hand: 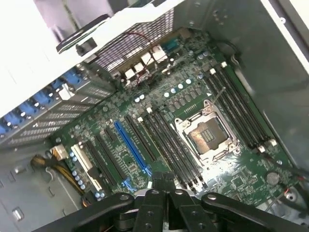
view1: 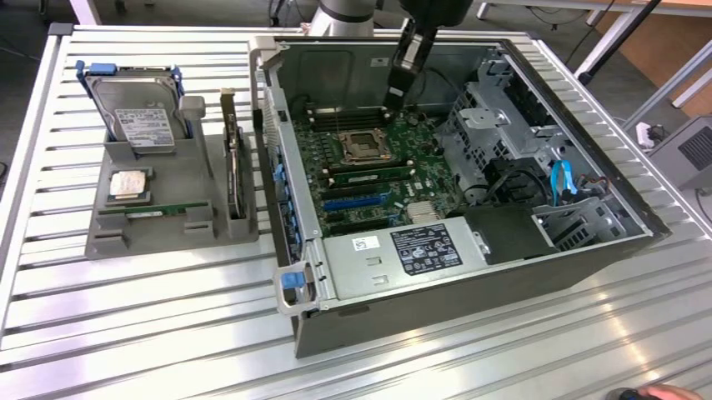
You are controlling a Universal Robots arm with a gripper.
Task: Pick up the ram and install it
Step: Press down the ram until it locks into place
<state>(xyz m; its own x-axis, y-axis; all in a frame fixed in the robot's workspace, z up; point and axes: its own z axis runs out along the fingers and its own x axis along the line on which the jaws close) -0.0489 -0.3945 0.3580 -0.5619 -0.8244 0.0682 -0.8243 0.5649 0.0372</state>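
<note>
So, quick one: where's the ram right now, and is the claw actually holding it?

@OP nope, doesn't look like it. In the exterior view the black two-finger gripper (view1: 408, 52) comes down from the top edge, holding nothing; the long, thin green circuit-board ram stick (view1: 398, 82) is in the grey parts holder. The gripper hangs almost straight down, a bit tilted, inside the open grey metal computer case (view1: 623, 208). Its empty fingertips sit over the back part of the green motherboard (view1: 418, 179), just past the square silver CPU socket (view1: 362, 147). I can't tell whether they're touching a slot or just hovering over one.

OK, and what does the wrist view give you?

@OP the gripper (hand: 164, 186) has its fingertips (hand: 157, 181) pinched tight together, with the motherboard (hand: 145, 99) spread out beyond them. The CPU socket (hand: 207, 135) has long black memory slots (hand: 169, 145) on both sides. The long blue expansion slot (hand: 130, 147) is further over, toward the case's perforated rear wall.

Other bits: the case lies on its side on a slatted aluminium table (view1: 112, 333). At the near end of the case there's a silver boxy power supply with a dark label (view1: 412, 250). Just beside the case, on the exterior view's left, is a grey plastic parts holder (view1: 112, 237). It carries a silver hard drive with a white label (view1: 139, 117), leaning back. It also has a dark expansion card (view1: 233, 158) standing on edge, plus the green ram stick lying low at the front.
</note>
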